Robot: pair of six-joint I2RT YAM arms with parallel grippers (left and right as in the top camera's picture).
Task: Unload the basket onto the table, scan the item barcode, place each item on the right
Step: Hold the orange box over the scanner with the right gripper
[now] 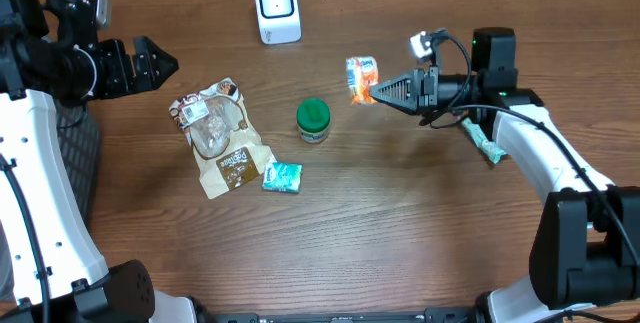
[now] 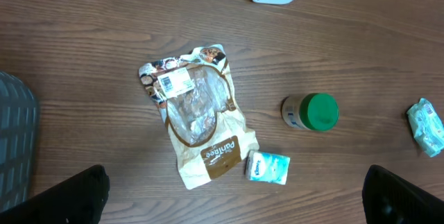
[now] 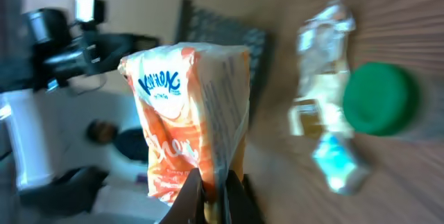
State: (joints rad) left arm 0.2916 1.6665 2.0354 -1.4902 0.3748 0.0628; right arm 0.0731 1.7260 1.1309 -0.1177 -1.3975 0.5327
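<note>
Wooden table (image 1: 400, 233) fills the overhead view, one arm on each side. Left arm sits at the far left edge; I read the left gripper (image 1: 162, 63) as spread wide with nothing in it, and its fingers (image 2: 69, 196) show only in the bottom corners of the left wrist view, well apart. Right arm reaches in from the right edge, and the right gripper (image 1: 380, 93) is clamped tight on the orange packet (image 1: 361, 78), pinching it by one end. A dark mesh thing (image 1: 75, 153) lies at the left edge, partly under the left arm; I can't tell what it is. The brown snack bag (image 1: 220, 138) with a clear window lies flat, left of centre. The white scanner (image 1: 277, 8) stands at the back edge, dark-framed face pointing up. The orange packet, the task item, hangs right of the scanner and nearer the front, apart from it. In the right wrist view it stands up out of the fingertips (image 3: 191, 200) with blue lettering facing the camera, and I see no barcode on that side. The green-lidded jar (image 1: 313, 120) sits near centre, between the bag and the packet; it is upright. A teal tissue pack (image 1: 282, 177) lies just beside the bag's lower right corner. A narrow teal packet (image 1: 482, 138) lies partly under the right arm.
</note>
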